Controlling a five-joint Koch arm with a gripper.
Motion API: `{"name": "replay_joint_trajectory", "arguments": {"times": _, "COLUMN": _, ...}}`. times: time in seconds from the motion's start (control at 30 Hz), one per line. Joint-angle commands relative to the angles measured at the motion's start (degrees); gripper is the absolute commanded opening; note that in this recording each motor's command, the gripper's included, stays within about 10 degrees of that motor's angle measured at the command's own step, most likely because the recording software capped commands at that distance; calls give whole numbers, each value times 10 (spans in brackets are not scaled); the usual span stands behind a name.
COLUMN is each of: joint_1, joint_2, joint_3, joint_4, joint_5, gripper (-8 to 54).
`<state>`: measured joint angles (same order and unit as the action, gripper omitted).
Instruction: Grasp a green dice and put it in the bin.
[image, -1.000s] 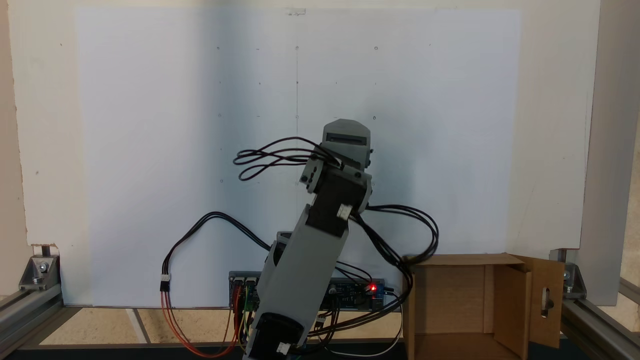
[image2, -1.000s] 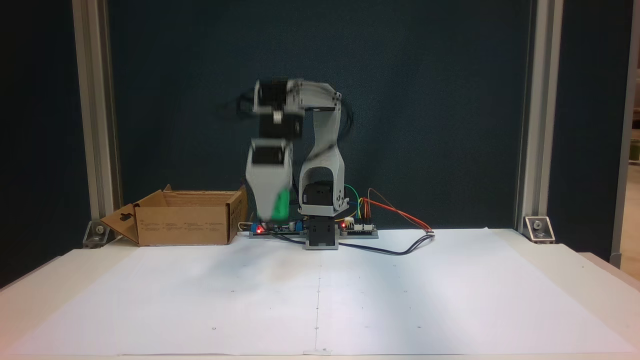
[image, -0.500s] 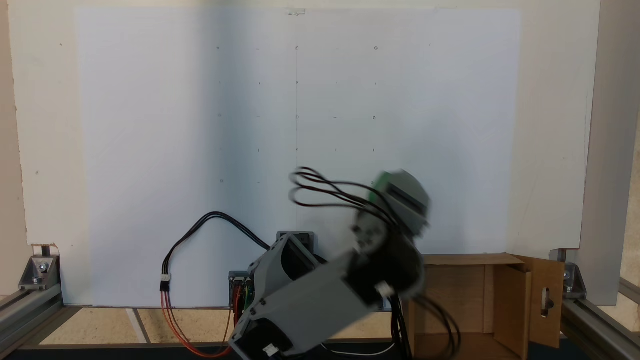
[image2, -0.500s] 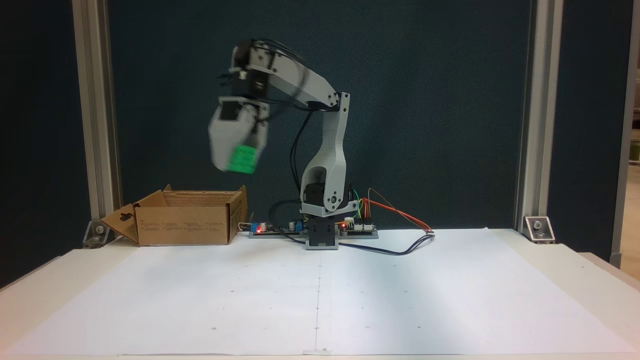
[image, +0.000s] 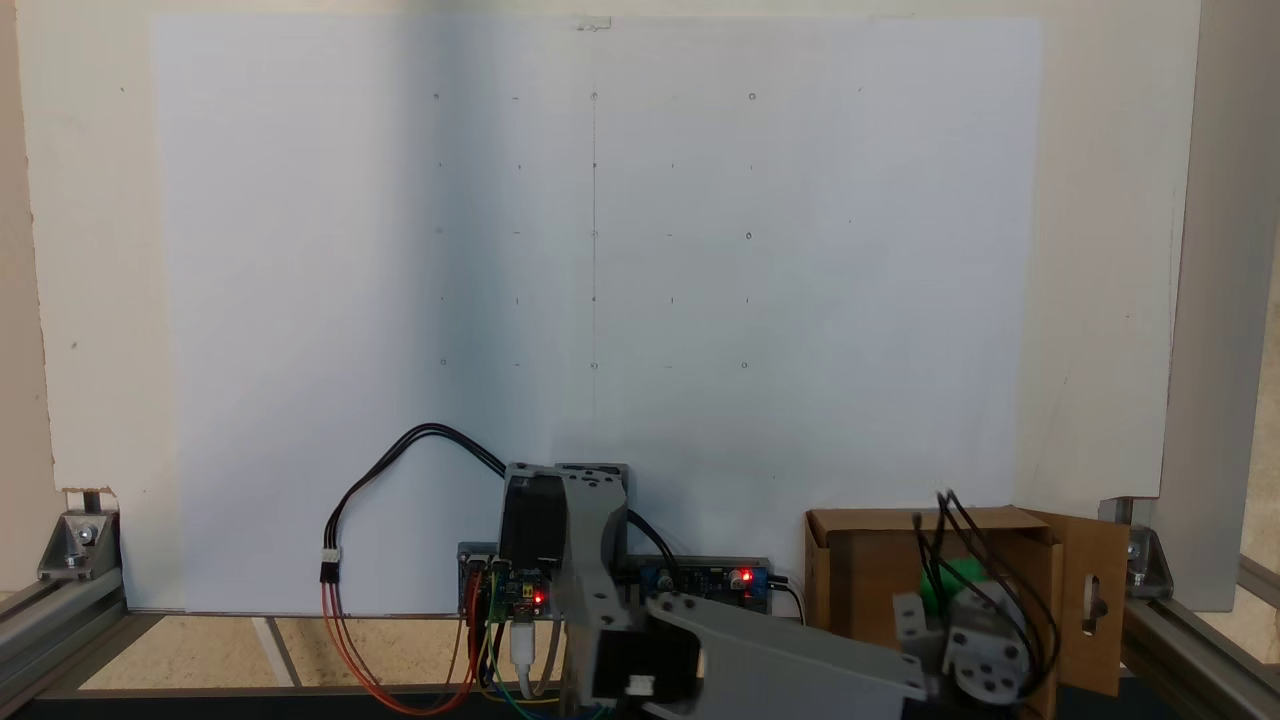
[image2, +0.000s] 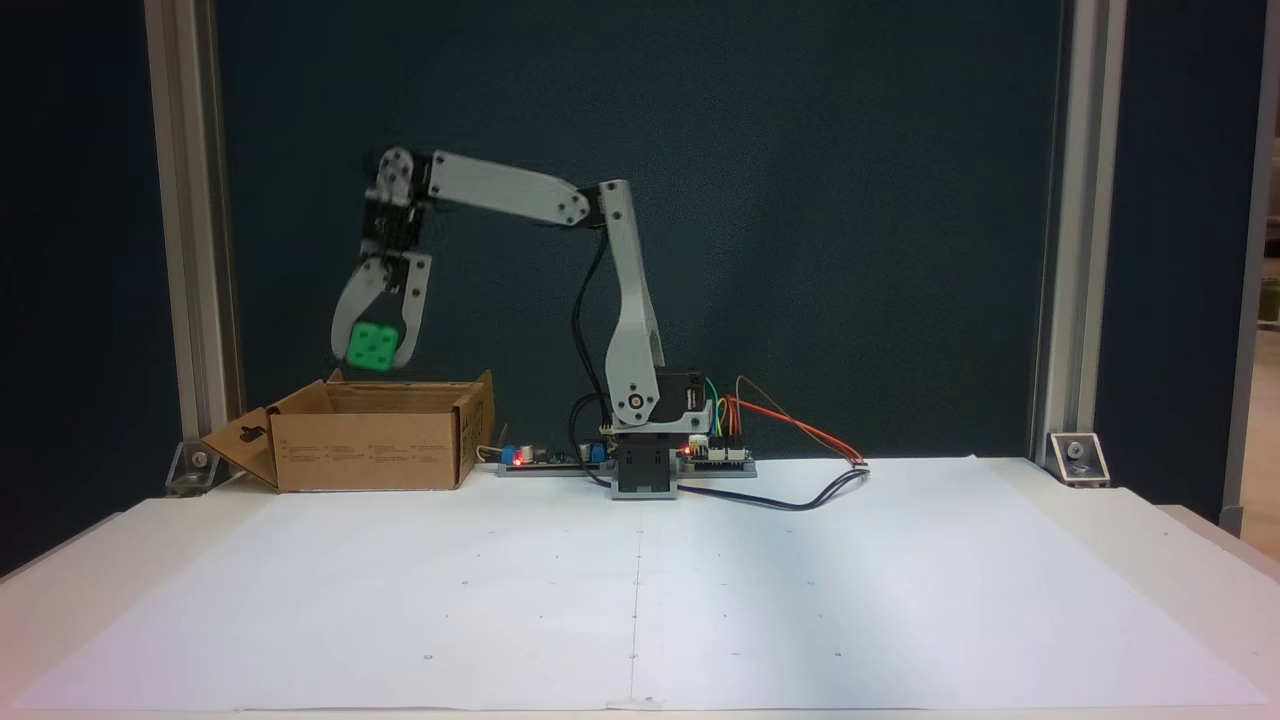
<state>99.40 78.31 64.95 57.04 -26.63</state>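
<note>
The green dice (image2: 374, 346) hangs in the air just above the open top of the bin (image2: 370, 448), a brown cardboard box at the table's back left in a fixed view. My gripper (image2: 372, 350) points down and is shut on the dice, one grey finger on each side. From above, in a fixed view, the dice (image: 955, 580) shows as a green patch over the bin (image: 860, 580), partly hidden by my wrist and its black cables. One flap with a slot cutout (image: 1095, 600) sticks out at the bin's side.
White paper (image2: 640, 590) marked with small dots covers the table. The arm's base (image2: 645, 465), circuit boards and coloured wires (image2: 790, 440) sit at the back middle. Aluminium frame posts (image2: 190, 230) stand at both back corners.
The arm has swung from the table's middle over to the bin, carrying the green dice. It has stretched out, and the dice now hangs over the box opening.
</note>
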Motion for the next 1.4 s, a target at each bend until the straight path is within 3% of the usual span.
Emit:
{"name": "replay_joint_trajectory", "arguments": {"times": 0.0, "joint_1": 32, "joint_2": -11, "joint_3": -32, "joint_4": -11, "joint_5": -60, "gripper": 115}}
{"name": "replay_joint_trajectory", "arguments": {"times": 0.33, "joint_1": 72, "joint_2": -54, "joint_3": -23, "joint_4": -8, "joint_5": -93, "gripper": 115}}
{"name": "replay_joint_trajectory", "arguments": {"times": 0.37, "joint_1": 72, "joint_2": -54, "joint_3": -16, "joint_4": -6, "joint_5": -93, "gripper": 156}}
{"name": "replay_joint_trajectory", "arguments": {"times": 0.4, "joint_1": 73, "joint_2": -54, "joint_3": -5, "joint_4": -6, "joint_5": -92, "gripper": 269}}
{"name": "replay_joint_trajectory", "arguments": {"times": 0.5, "joint_1": 75, "joint_2": -54, "joint_3": 11, "joint_4": -5, "joint_5": -84, "gripper": 394}}
{"name": "replay_joint_trajectory", "arguments": {"times": 0.7, "joint_1": 19, "joint_2": 11, "joint_3": 4, "joint_4": -78, "joint_5": 50, "gripper": 403}}
{"name": "replay_joint_trajectory", "arguments": {"times": 0.93, "joint_1": -271, "joint_2": 140, "joint_3": 3, "joint_4": -165, "joint_5": 227, "gripper": 443}}
{"name": "replay_joint_trajectory", "arguments": {"times": 1.13, "joint_1": -517, "joint_2": 224, "joint_3": 56, "joint_4": -178, "joint_5": 272, "gripper": 443}}
{"name": "replay_joint_trajectory", "arguments": {"times": 1.37, "joint_1": -808, "joint_2": 357, "joint_3": 315, "joint_4": -341, "joint_5": 275, "gripper": 440}}
